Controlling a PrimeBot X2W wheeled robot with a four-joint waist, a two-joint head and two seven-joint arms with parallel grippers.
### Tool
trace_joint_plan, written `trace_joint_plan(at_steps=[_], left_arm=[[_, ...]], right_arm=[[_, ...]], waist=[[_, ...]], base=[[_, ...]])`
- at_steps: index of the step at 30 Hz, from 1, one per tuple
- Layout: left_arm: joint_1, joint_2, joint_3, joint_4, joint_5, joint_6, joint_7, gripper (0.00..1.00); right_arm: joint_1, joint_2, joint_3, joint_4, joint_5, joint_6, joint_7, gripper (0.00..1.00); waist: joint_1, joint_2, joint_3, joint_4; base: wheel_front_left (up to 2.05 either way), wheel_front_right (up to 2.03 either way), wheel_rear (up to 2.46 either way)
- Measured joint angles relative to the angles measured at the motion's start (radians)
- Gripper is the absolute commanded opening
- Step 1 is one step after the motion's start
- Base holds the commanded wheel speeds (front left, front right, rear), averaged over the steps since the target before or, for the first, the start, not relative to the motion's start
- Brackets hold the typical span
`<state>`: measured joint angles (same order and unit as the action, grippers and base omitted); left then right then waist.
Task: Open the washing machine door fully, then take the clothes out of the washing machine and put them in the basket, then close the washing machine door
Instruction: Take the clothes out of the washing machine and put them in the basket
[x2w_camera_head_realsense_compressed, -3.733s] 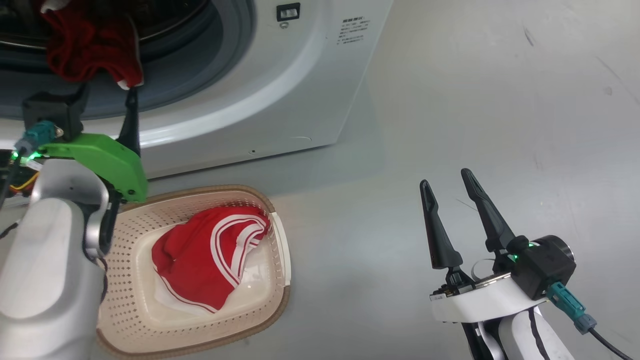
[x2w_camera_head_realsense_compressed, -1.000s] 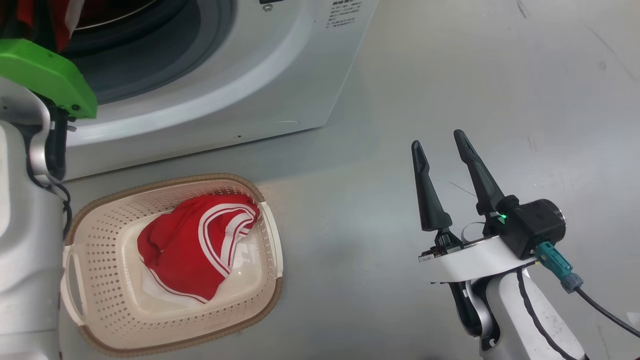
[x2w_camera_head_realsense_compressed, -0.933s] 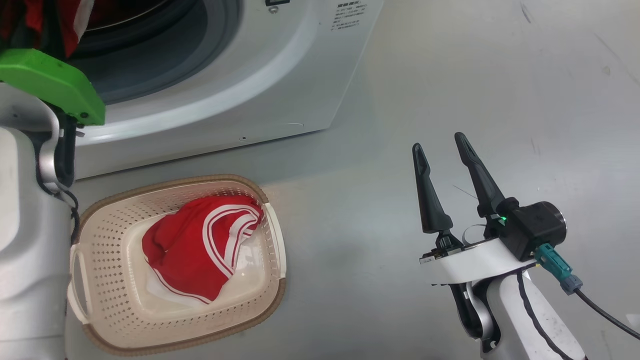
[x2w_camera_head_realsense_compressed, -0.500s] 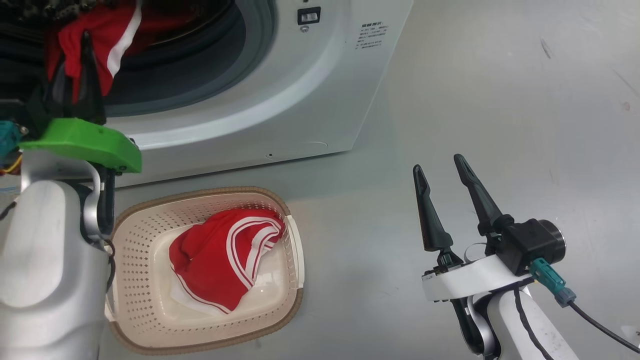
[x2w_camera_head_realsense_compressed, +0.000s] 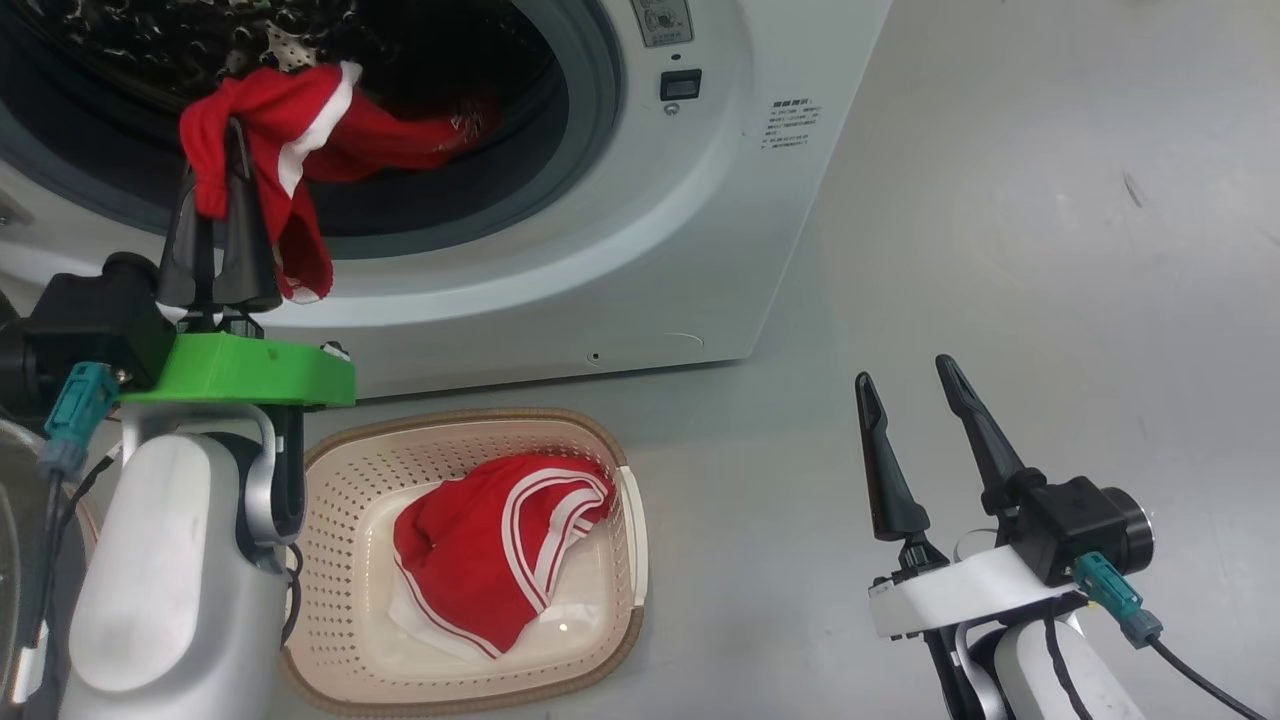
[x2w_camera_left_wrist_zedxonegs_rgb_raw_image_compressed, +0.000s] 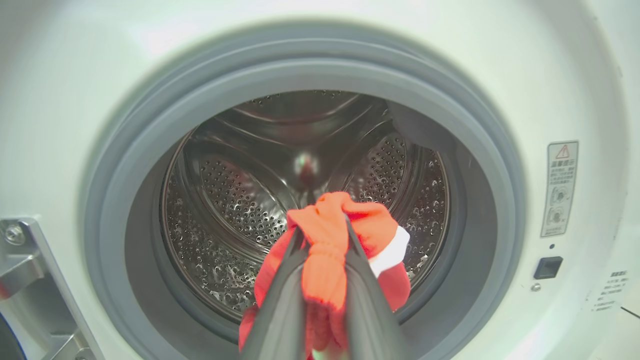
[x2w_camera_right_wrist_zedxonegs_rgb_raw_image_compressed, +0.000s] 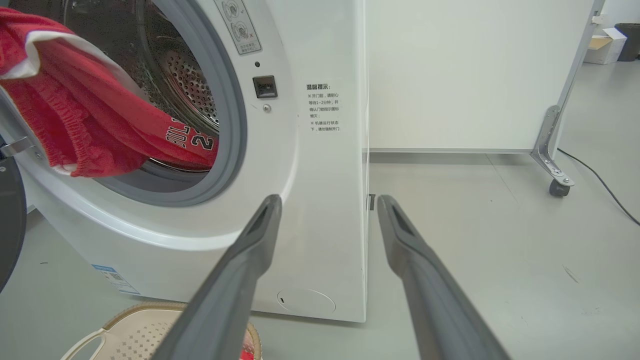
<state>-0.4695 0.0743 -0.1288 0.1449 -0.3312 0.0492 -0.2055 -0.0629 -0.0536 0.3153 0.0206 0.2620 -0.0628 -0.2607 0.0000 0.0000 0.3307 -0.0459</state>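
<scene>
Red garment (x2w_camera_head_realsense_compressed: 262, 100) hung from washing machine (x2w_camera_head_realsense_compressed: 700, 250) mouth
Left jaws pinched a bunched fold, a fair hold on soft, light cloth; right jaws gaped empty.

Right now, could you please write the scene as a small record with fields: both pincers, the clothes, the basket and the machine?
left pincer: shut on a red garment, at the mouth of the drum
red garment: partly pulled out, its far end inside the drum
basket: on the floor, in front of the washing machine
second red garment: lies in the basket
right pincer: open, empty, over the floor to the right of the basket
left to do: put the held garment into the basket
</scene>
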Motion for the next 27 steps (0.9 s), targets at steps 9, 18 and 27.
trace_joint_plan(at_steps=[9,18,27], left_arm=[[0.061,-0.005,0.001,-0.11,0.003,0.016,-0.025,0.0],[0.139,-0.005,-0.026,-0.196,0.016,0.026,-0.019,0.0],[0.288,-0.011,-0.078,-0.171,0.012,0.034,0.039,0.0]], right_arm=[[0.033,0.0,0.003,0.015,-0.002,0.018,0.0,1.0],[0.076,0.001,0.004,0.017,-0.002,0.021,0.0,1.0],[0.079,0.001,0.004,0.005,-0.004,0.021,0.0,1.0]], waist=[[0.0,0.0,-0.064,0.034],[0.0,0.0,-0.124,0.047],[0.0,0.0,-0.127,0.044]], base=[[0.0,0.0,0.0],[0.0,0.0,0.0],[0.0,0.0,0.0]])
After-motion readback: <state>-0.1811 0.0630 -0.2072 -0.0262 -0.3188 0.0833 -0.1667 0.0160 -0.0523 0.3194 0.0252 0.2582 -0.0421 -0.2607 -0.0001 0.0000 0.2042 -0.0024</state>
